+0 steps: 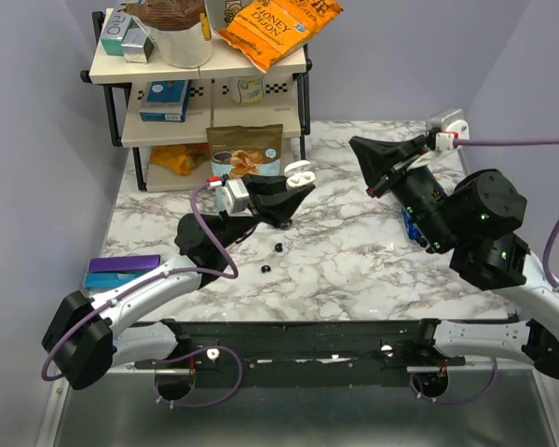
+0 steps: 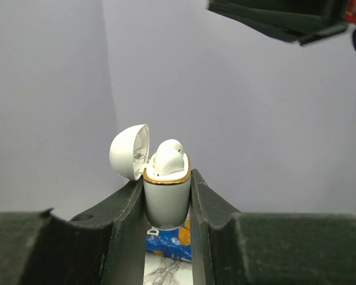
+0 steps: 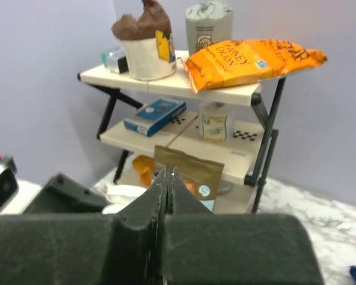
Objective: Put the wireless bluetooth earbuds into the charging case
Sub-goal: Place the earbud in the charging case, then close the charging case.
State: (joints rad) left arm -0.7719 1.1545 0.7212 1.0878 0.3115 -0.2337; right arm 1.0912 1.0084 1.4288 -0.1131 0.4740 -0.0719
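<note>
Left pincer [image 2: 167,185] clamped on white charging case [image 1: 300,171], lid open, held above worktop [image 1: 363,270]. Two black earbuds [image 1: 278,248] loose on worktop, just nearside of case. Right pincer [image 3: 169,178] fully closed, empty, right of case.

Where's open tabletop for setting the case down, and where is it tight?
Bare marble lies between the earbuds and the right arm, and from the earbuds toward the arm bases. Tight: back left, where shelf and snack bag crowd the left gripper holding the case.
</note>
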